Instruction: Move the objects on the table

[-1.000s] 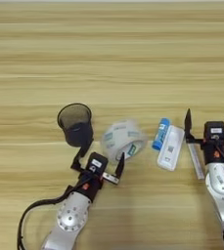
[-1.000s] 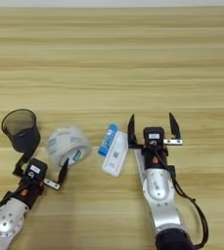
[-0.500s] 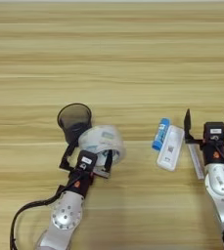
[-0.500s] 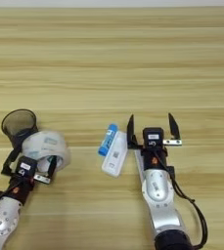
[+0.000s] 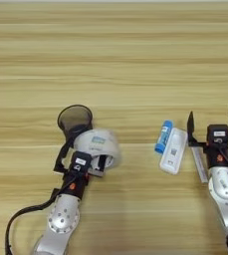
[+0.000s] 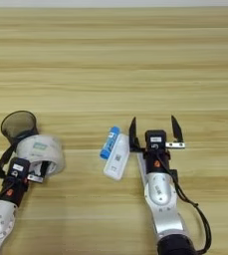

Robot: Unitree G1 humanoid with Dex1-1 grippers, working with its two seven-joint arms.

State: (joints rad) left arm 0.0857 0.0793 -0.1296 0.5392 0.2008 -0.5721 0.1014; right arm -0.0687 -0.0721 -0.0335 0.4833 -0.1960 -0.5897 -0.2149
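Left claw (image 5: 80, 158) — its 2 black fingers are closing on the tape roll (image 5: 98, 146), one finger on the outer left side, the other hidden inside the core. The roll is tilted, its printed core facing up and toward the camera, and its upper left edge touches the black mesh cup (image 5: 74, 119). The cup stands upright just behind the roll, mouth open upward.

Right claw (image 6: 155, 133) — fingers spread wide apart, holding nothing, tips pointing away from the robot. It is held in the air above the surface (image 5: 115, 55). A marker (image 5: 199, 162) lies along the left side of this arm, under the left finger. Just left of the claw lies the white flat device (image 6: 116, 157), apart from the finger; the blue stick (image 6: 108, 142) lies against the device's left edge, both angled the same way.

Surface: light-brown wood grain with horizontal plank stripes, filling both views. No room visible beyond it.
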